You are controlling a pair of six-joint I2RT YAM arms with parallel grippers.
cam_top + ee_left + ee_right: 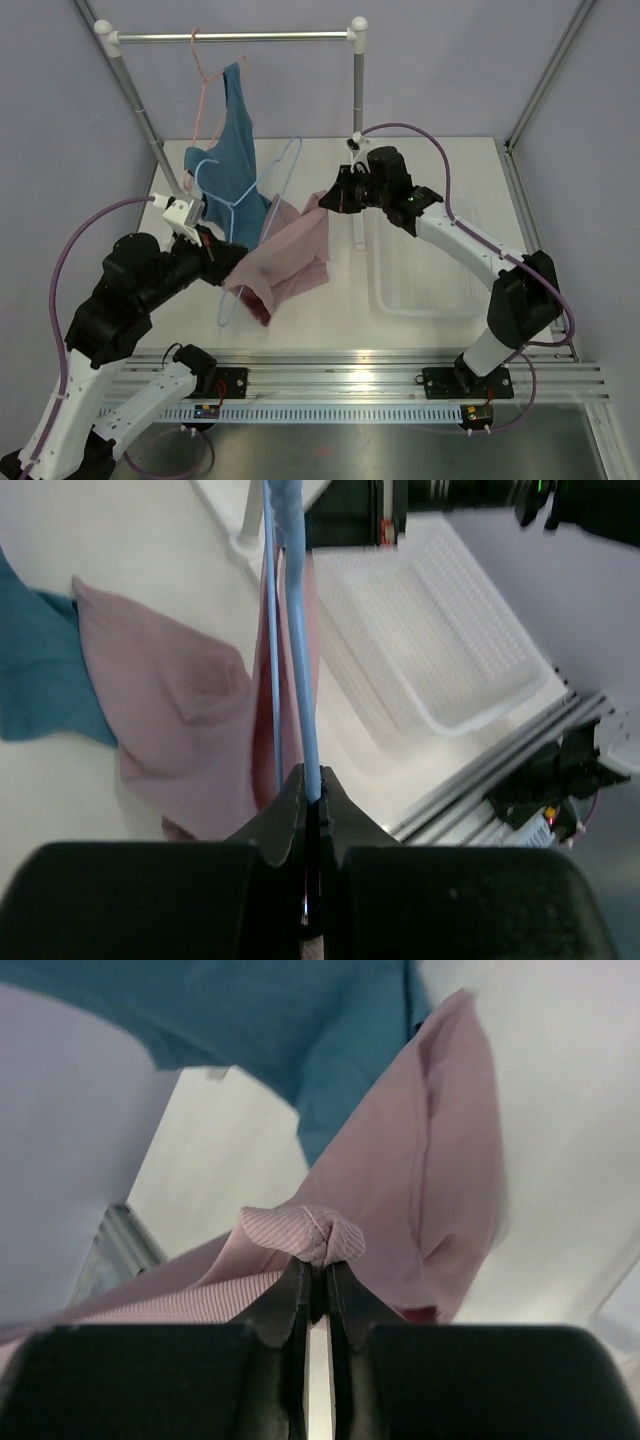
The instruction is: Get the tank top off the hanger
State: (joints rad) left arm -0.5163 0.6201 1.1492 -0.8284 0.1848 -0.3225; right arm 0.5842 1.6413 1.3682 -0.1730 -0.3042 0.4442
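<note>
The left gripper (312,798) is shut tight on one thin bar of the light-blue hanger (302,660) and holds it over the table (420,170), lower than the rail (235,37). The right gripper (318,1272) pinches a bunched strap of the pink tank top (295,258). This garment hangs on the hanger's frame and droops toward the table, just beside the teal top (232,130) (that one is not our business). To do this step well, I think the left arm should hold the hanger steady while the right arm draws the strap outward and over the end of the hanger's shoulder. A pull straight down may make the fabric catch. The pull should be slow, because the thin wire could slip between the fingers.
</note>
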